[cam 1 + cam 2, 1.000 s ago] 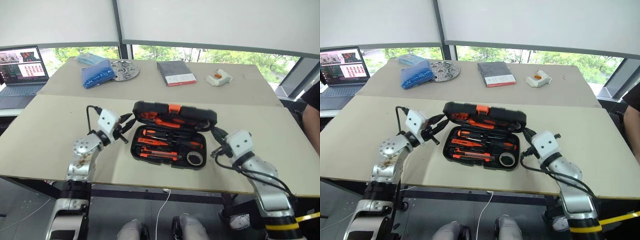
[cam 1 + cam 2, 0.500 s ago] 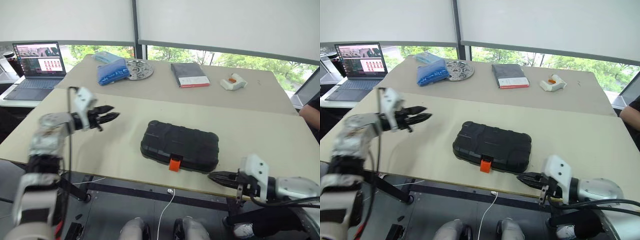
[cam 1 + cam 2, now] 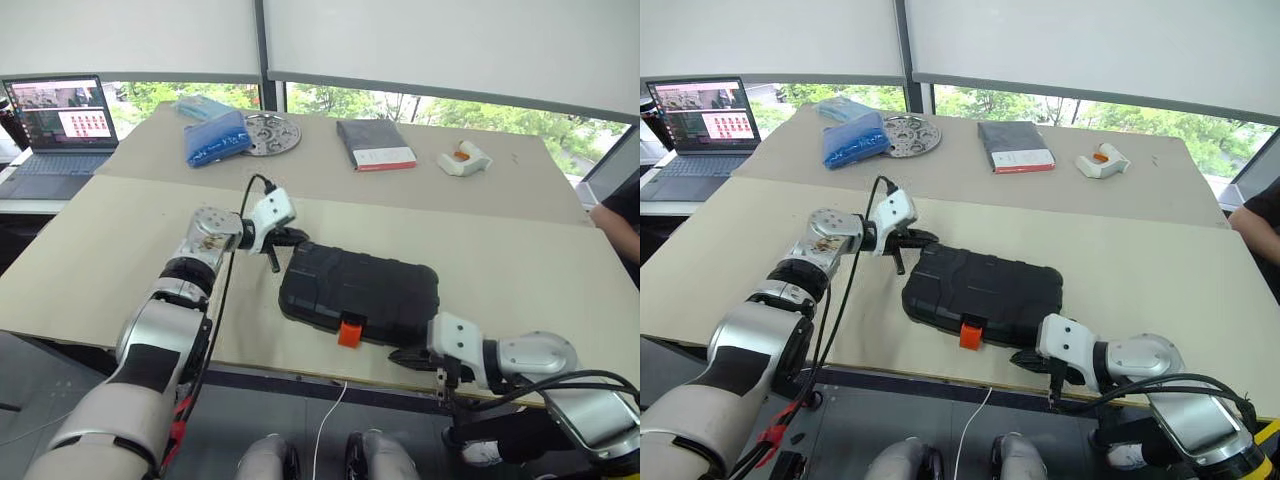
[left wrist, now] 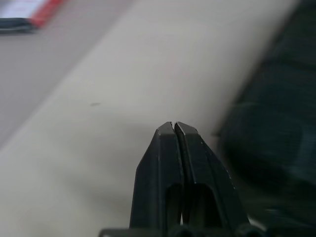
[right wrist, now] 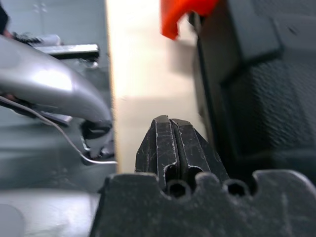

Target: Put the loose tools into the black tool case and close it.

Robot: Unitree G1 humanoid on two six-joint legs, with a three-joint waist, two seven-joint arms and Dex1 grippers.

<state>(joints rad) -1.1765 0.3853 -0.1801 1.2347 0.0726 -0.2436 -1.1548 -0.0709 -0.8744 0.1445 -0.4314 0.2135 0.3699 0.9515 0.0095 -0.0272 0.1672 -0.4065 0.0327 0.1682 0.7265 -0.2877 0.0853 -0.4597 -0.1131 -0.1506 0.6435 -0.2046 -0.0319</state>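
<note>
Two black-fingered grippers are seen pressed closed with nothing held. The rounded black plastic tool case point(image 3: 360, 293) is lying shut at the middle of the frame, the left gripper point(image 3: 291, 238) at its upper-left corner, the right gripper point(image 3: 398, 356) by its lower-right edge, near the small orange latch point(image 3: 348, 331).

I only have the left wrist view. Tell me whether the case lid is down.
Observer: Yes, the black tool case lies closed on the table.
Operator: Report the latch.
Observer: The orange latch sits at the case's near edge, facing the robot. I cannot tell whether it is snapped.
Operator: Give me the right gripper.
Observer: The right gripper is shut, by the case's near edge, just right of the latch.
</note>
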